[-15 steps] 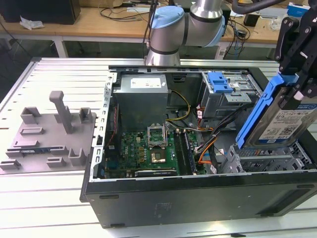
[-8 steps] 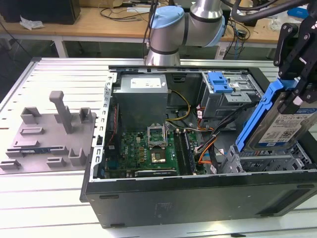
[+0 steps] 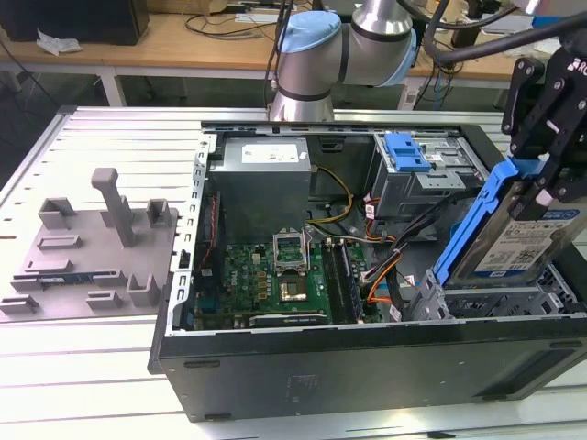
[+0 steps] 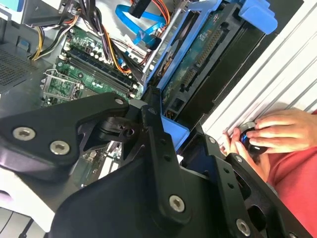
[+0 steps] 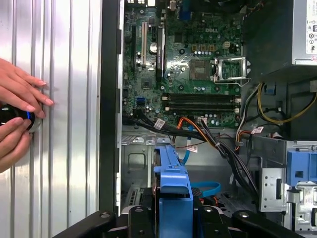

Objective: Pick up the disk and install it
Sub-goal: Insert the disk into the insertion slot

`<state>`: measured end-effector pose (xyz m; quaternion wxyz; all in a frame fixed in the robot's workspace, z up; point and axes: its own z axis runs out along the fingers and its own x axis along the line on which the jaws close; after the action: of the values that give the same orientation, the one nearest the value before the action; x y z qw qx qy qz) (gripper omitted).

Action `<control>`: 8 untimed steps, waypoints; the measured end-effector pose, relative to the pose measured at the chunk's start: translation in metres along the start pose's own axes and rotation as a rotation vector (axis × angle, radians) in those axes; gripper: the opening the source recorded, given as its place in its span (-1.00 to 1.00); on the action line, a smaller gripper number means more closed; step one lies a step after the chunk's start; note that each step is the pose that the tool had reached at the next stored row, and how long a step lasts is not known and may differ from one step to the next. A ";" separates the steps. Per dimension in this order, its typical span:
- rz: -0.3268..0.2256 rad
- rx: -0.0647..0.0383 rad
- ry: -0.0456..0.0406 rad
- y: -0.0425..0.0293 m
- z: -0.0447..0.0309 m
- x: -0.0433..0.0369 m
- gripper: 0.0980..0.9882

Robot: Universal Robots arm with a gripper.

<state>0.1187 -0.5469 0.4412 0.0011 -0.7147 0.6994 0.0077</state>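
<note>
1. A ribbed silver metal table (image 3: 92, 367) spans the foreground under even light.
2. Beyond its far edge stands a wooden desk (image 3: 183, 41) with a white leg (image 3: 115, 89).
3. Loose cables (image 3: 229, 23) and a black box (image 3: 73, 18) lie on the desk.

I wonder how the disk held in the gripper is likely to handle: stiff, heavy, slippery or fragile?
The disk is a metal slab in a blue bracket, so probably stiff and fairly heavy for its size. Its smooth faces might slip; the gripper holds it tilted by its upper end. Likely shock-sensitive, given the exposed circuit board on one face.
</note>
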 end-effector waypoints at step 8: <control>0.000 0.000 -0.0001 -0.0001 0.0137 0.0006 -0.39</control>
<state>0.1187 -0.5473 0.4275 0.0012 -0.7147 0.6994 0.0078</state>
